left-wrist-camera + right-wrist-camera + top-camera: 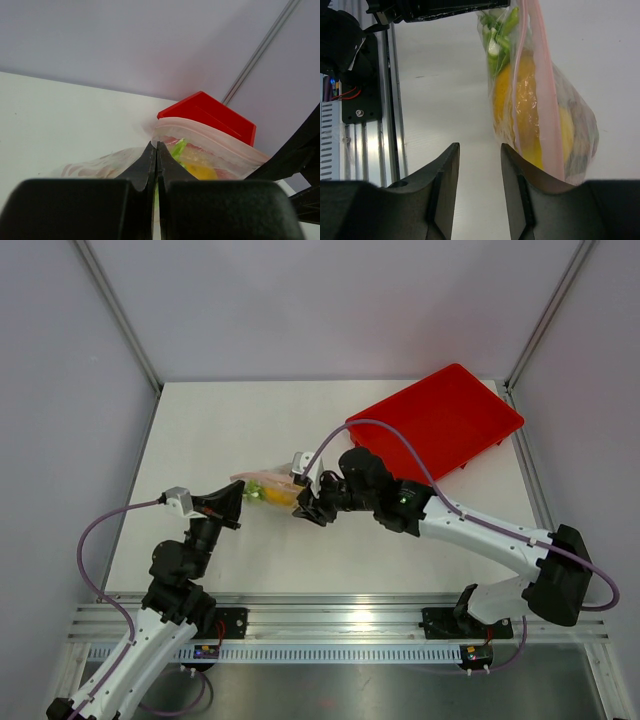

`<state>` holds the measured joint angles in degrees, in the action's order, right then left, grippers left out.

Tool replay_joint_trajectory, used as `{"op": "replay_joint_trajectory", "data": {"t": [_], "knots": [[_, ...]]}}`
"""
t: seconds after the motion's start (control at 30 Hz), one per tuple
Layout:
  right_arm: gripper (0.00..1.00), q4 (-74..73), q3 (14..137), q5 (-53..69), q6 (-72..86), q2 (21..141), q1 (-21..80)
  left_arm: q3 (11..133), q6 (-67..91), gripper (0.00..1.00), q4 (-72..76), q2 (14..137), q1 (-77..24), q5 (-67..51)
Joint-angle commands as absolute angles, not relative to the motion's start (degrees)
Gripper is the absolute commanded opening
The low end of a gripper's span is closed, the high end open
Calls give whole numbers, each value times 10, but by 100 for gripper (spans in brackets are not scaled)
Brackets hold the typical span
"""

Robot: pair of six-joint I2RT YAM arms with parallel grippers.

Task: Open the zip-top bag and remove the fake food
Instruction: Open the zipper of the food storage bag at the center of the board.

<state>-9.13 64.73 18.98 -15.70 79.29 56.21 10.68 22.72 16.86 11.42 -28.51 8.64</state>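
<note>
1. A white counter [200,430] sits between pale walls with metal corner posts. The arms' bases are on a rail [340,620] at 6 o'clock.
2. The left hand [156,150] is fully closed. Its two fingertips are pressed together on the clear film of the zip-top bag [210,145].
3. From above, that hand is at the bag's 8 o'clock end. The bag is held up above the middle of the counter.
4. The right hand [478,147] is at the bag's 4 o'clock end with its jaws about half apart. Nothing is in the gap, and only bare counter shows through it. The bag rests just outside one finger, at 3 o'clock in the wrist view.
5. The fake food [520,110] is inside the bag. Green stalk pieces are nearest the left hand, with orange and yellow pieces beyond them.
6. A pink zip strip [536,90] runs along the bag's length.
7. A red tray [440,425] lies at 1 o'clock on the counter, well apart from the bag.
</note>
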Motion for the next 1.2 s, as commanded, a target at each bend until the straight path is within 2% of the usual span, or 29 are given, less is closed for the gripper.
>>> {"op": "replay_joint_trajectory", "data": {"t": [0.0,0.23,0.33,0.73,0.83,0.87,0.97,1.07,1.17], "knots": [[46,-48,638,183,-156,744,567,111,216,0,216,118,-283,67],[50,19,592,126,-137,677,568,120,207,0,228,148,-283,27],[56,8,600,118,-133,678,567,120,204,0,232,148,-283,18],[49,-109,685,142,-165,802,567,120,200,0,236,144,-283,4],[41,-139,705,142,-175,830,568,119,200,0,235,140,-283,4],[29,-145,712,144,-178,838,568,120,200,0,233,140,-283,5],[8,-161,715,149,-188,842,569,120,201,0,230,137,-283,9],[1,-168,706,156,-206,835,572,123,207,1,222,133,-283,18],[0,-185,701,157,-235,824,576,131,217,20,192,123,-283,42]]}}
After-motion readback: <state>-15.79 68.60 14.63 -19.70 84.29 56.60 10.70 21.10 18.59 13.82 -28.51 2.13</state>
